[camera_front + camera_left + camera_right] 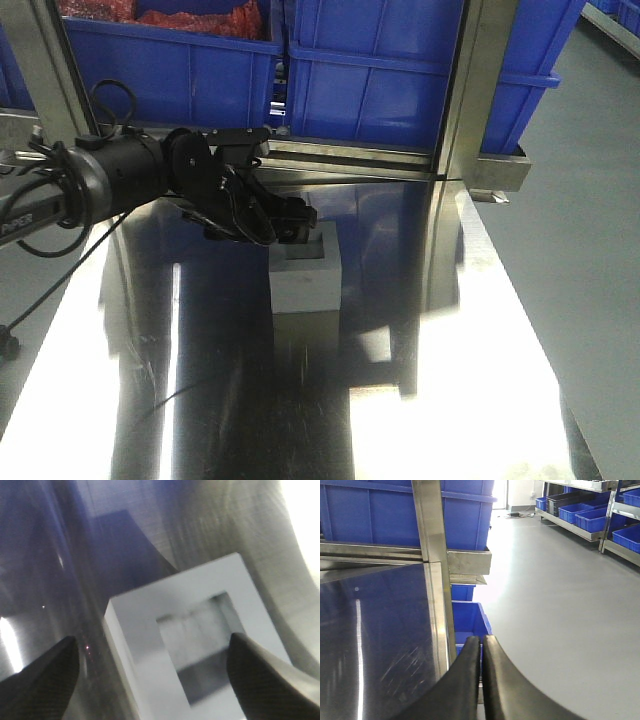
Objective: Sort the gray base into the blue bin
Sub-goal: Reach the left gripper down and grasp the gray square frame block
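The gray base (305,282) stands on the steel table (450,380), its square recess facing up. My left gripper (288,226) reaches in from the left and hangs over the block's far top edge. In the left wrist view the gripper (150,652) is open; its dark fingertips (50,672) straddle the gray base (145,615) without touching it. A blue bin (400,85) sits on the rack behind the table. My right gripper (481,640) is shut on nothing, past the table's right edge.
Another blue crate (170,70) holding red material stands at the back left. Steel rack posts (465,100) rise along the table's far edge. Below the table's right side sits a low blue crate (470,622). Grey floor lies to the right.
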Controlling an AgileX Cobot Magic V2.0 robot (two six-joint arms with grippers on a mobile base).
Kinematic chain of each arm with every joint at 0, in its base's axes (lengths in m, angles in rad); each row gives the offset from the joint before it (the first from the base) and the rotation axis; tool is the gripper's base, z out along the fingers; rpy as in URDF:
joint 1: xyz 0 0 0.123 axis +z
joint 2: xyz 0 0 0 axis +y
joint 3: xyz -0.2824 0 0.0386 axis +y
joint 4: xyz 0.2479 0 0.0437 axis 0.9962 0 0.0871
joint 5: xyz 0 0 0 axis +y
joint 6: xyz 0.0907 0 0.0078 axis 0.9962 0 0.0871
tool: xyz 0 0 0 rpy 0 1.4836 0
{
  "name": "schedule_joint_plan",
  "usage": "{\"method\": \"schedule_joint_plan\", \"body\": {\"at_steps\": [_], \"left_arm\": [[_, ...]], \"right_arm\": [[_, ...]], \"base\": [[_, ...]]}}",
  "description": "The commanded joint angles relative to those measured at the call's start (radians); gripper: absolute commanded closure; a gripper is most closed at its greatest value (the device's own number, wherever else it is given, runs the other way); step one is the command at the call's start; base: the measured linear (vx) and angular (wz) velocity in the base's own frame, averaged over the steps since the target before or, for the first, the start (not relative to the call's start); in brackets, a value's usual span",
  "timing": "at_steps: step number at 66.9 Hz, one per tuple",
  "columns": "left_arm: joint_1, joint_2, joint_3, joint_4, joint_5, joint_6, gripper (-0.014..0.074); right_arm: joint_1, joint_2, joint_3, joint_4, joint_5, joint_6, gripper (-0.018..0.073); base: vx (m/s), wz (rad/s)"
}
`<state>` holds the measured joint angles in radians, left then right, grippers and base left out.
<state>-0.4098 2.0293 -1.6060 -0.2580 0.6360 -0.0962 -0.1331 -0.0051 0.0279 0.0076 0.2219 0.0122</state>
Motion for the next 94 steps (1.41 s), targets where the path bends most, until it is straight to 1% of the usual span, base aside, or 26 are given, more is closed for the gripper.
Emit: {"method": "schedule_joint_plan", "body": {"at_steps": [1, 47, 55, 60, 65, 74, 75, 85, 91, 94], "left_arm": [[-0.005, -0.036, -0.041, -0.014, -0.042, -0.024, 0.0002], [-0.005, 0.009, -0.041, -0.013, -0.031, -0.024, 0.0002], [-0.005, 0.009, -0.041, -0.013, -0.017, -0.021, 0.0021], [-0.005, 0.009, -0.041, -0.013, -0.008, -0.021, 0.0067], [-0.005, 0.009, -0.041, -0.013, 0.004, -0.021, 0.0144], [-0.005, 0.009, -0.041, -0.013, 0.01, -0.02, 0.0297], [-0.005, 0.009, -0.041, -0.013, 0.01, -0.02, 0.0324], [-0.005, 0.009, -0.041, -0.013, 0.011, 0.012, 0.0502], [-0.005, 0.009, -0.041, -0.013, 0.007, 0.012, 0.0586], [-0.005, 0.009, -0.041, -0.013, 0.006, 0.012, 0.0606]], "right_arm": [[-0.006, 0.018, 0.002, -0.008, -0.075, -0.012, 0.0564], [-0.006, 0.018, 0.002, -0.008, -0.075, -0.012, 0.0564], [-0.006, 0.018, 0.002, -0.008, -0.075, -0.012, 0.0564], [-0.006, 0.018, 0.002, -0.008, -0.075, -0.012, 0.0564], [-0.006, 0.018, 0.002, -0.008, -0.075, -0.012, 0.0564], [-0.006, 0.018, 0.002, -0.008, -0.075, -0.012, 0.0564], [-0.006, 0.018, 0.002, -0.008, -0.075, -0.012, 0.0564], [-0.006, 0.018, 0.002, -0.008, -0.075, -0.012, 0.0564], [-0.006, 0.018, 0.002, -0.008, -0.075, -0.012, 0.0564], [-0.006, 0.018, 0.002, -0.008, -0.075, -0.012, 0.0564]], "base": [[0.0, 0.0], [0.0, 0.0], [0.0, 0.0], [0.0, 0.0], [0.0, 0.0], [0.0, 0.0], [0.0, 0.0], [0.0, 0.0], [0.0, 0.0], [0.0, 0.0]]}}
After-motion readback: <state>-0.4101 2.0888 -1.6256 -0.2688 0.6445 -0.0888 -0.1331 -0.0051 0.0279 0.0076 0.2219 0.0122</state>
